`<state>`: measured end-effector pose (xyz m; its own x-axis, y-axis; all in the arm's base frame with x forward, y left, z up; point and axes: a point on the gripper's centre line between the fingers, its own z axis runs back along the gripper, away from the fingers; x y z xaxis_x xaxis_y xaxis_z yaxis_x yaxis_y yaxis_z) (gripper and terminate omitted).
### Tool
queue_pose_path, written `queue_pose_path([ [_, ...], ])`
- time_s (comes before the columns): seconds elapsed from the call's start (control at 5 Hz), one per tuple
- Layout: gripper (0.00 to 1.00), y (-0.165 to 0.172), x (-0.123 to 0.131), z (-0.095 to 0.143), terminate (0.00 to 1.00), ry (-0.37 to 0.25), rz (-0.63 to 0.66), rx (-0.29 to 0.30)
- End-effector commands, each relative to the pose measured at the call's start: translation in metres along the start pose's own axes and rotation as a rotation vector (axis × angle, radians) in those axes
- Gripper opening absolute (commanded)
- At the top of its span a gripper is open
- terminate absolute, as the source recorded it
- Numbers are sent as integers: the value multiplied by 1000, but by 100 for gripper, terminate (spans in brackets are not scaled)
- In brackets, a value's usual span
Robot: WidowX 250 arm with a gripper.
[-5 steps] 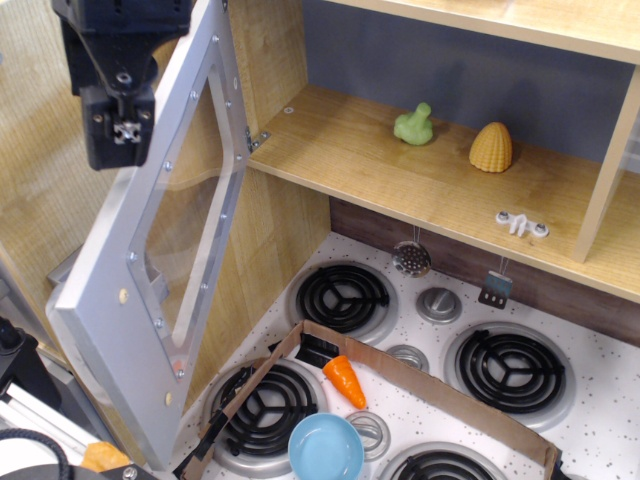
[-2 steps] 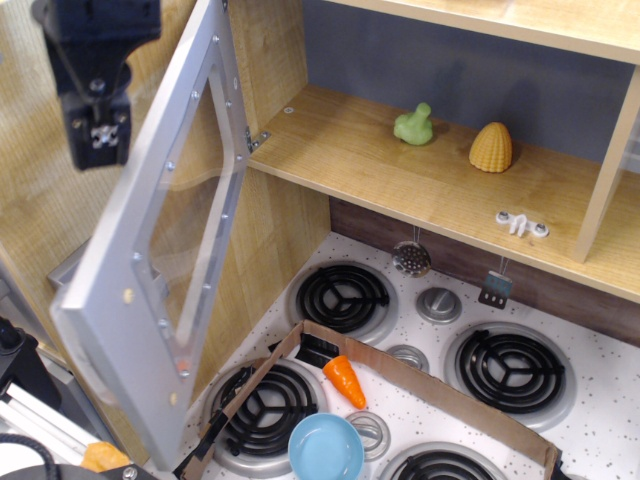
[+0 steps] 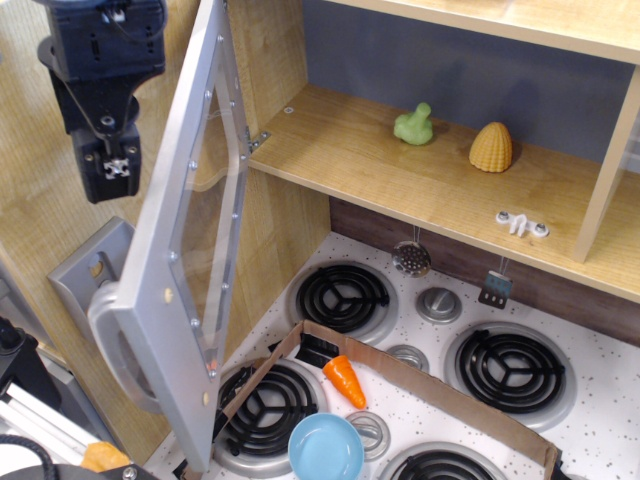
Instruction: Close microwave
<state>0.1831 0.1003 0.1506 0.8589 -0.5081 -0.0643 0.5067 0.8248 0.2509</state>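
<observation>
Resting inside compartment: green toy [image 3: 414, 125], yellow corn [image 3: 491, 147], neither near opening. Microwave door [image 3: 185, 250] at left, swung out edge-on, long axis upright, tilted. Gripper [image 3: 108, 168] beside door; jaw gap unclear.

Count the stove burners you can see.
4: back-left, back-right, front-left partly behind the microwave door, front-right cut off by the frame edge.
</observation>
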Motion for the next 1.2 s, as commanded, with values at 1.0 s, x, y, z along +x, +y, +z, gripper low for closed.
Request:
queue_pose_path([
  [1.0, 100, -86, 150, -18, 0, -379, 100, -123],
])
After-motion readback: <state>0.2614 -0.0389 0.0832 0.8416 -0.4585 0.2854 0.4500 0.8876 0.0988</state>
